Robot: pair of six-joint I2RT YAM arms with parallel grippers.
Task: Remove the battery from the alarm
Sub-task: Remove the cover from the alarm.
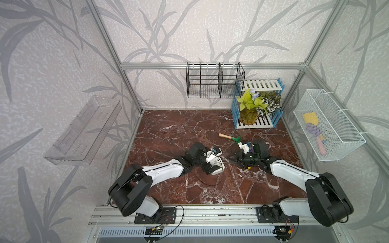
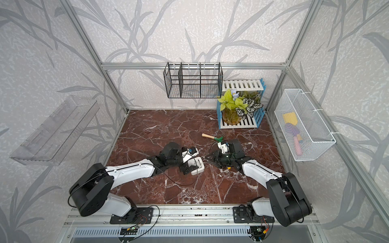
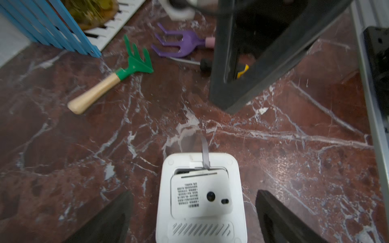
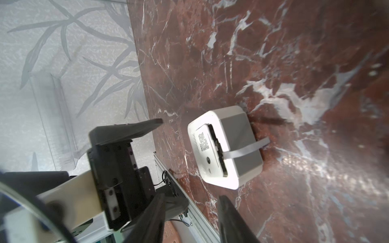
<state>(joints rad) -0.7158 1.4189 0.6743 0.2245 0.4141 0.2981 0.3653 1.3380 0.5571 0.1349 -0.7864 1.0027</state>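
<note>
The alarm [image 3: 200, 229] is a white rounded-square clock lying face down on the marble, also seen in both top views [image 1: 217, 166] [image 2: 197, 166]. Its flat back cover [image 3: 200, 197] sits ajar, and a grey ribbon [image 3: 205, 155] trails out from under it. The battery is hidden. My left gripper [image 3: 193, 191] is open, its fingers straddling the alarm with a gap on each side. My right gripper [image 4: 191, 195] is open and empty, a short way from the alarm [image 4: 227, 151], pointing at its ribbon side.
A black-and-yellow screwdriver [image 3: 205, 64] lies on the table by the right gripper. A green rake with a wooden handle [image 1: 228, 136] and a purple fork [image 3: 181, 45] lie behind. A potted plant on a blue-white rack [image 1: 255, 109] stands at the back right. Wire baskets hang on the walls.
</note>
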